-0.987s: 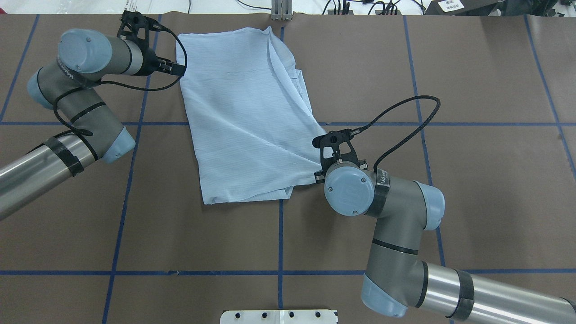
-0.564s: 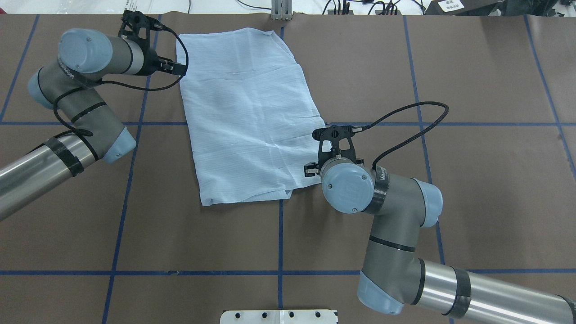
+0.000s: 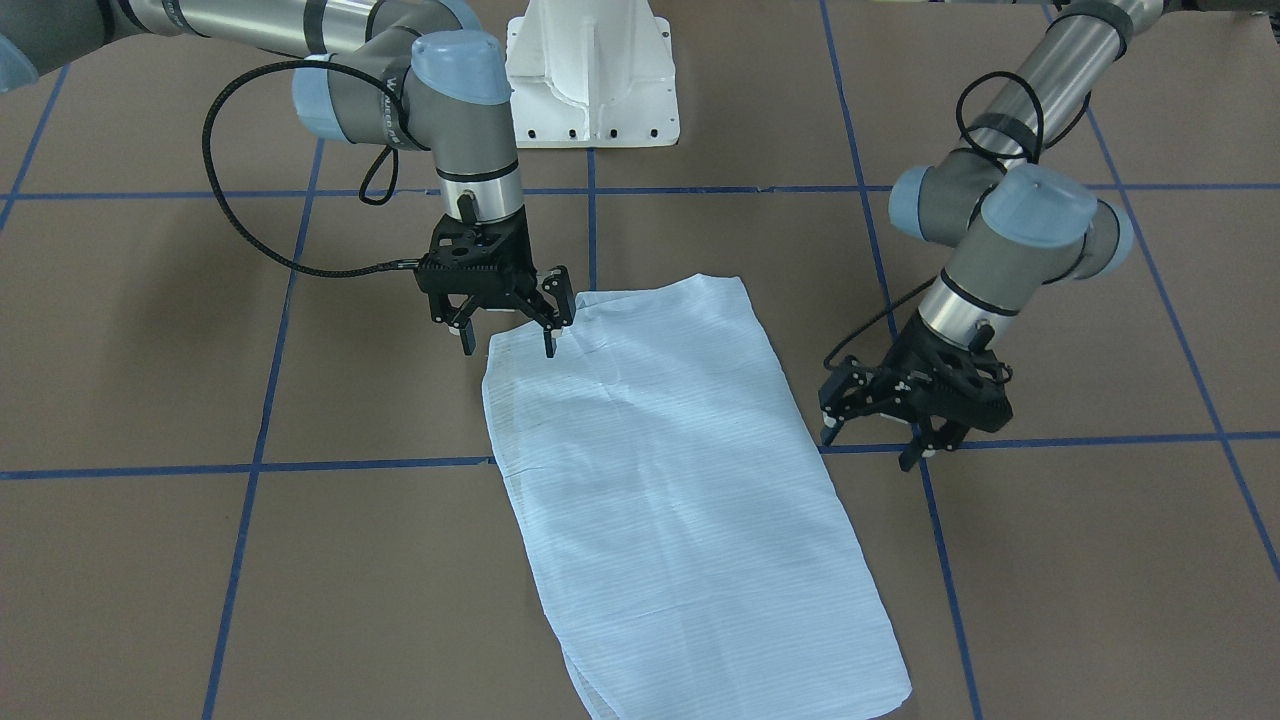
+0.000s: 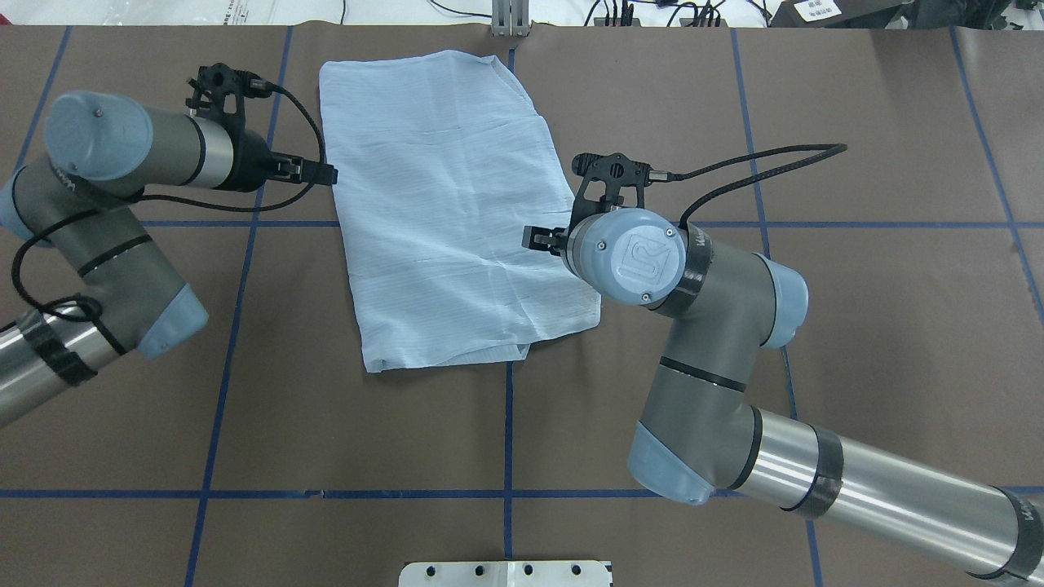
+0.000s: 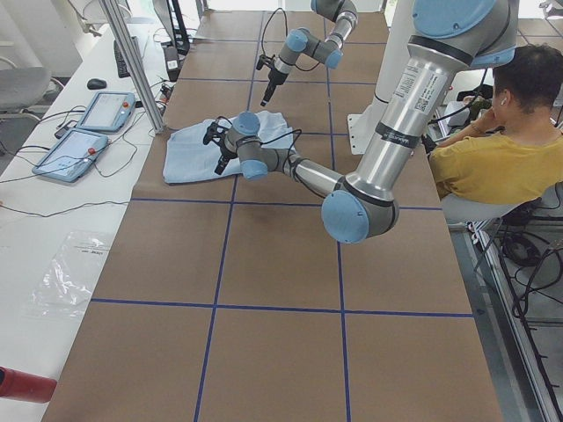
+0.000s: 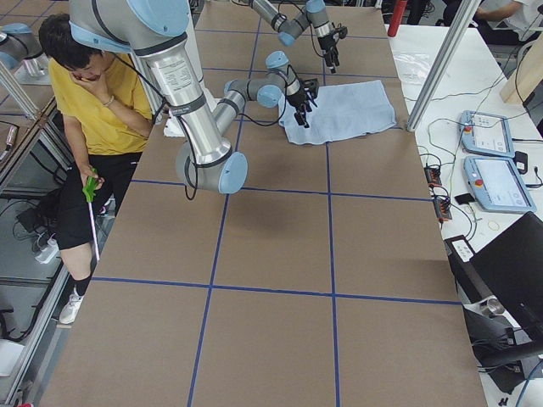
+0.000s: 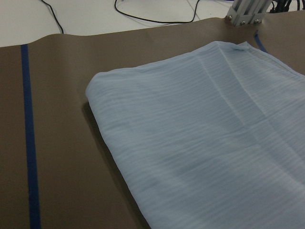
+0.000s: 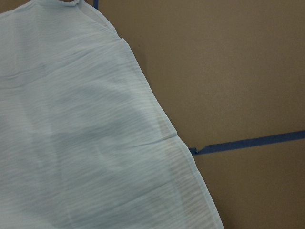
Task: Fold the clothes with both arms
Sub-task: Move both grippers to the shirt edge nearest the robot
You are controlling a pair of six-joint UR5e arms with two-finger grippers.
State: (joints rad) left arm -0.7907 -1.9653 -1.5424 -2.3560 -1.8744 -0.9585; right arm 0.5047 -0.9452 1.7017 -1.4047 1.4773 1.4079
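Note:
The light blue pinstriped shirt [image 4: 444,204] lies folded into a long flat rectangle [image 3: 680,500] on the brown table. My left gripper [image 4: 330,173] is low at the shirt's left edge, and in the front-facing view the left gripper [image 3: 867,447] is open and empty beside the cloth. My right gripper [image 3: 508,350] hangs open just above the shirt's corner nearest the robot. From overhead the right gripper [image 4: 534,238] is mostly hidden under its wrist. The left wrist view shows a shirt corner [image 7: 200,133]. The right wrist view shows the shirt's edge [image 8: 81,143]. Neither shows fingers.
The white pedestal base [image 3: 590,70] stands at the robot's side of the table. Blue tape lines [image 4: 507,432] grid the brown surface. A seated person in yellow [image 5: 501,149] is beside the table. Two tablets [image 6: 492,161] lie on a side bench.
The right gripper let go of the shirt's right edge and the fold settled flat. It then moved over the shirt. The left gripper slid back along the left edge toward the robot.

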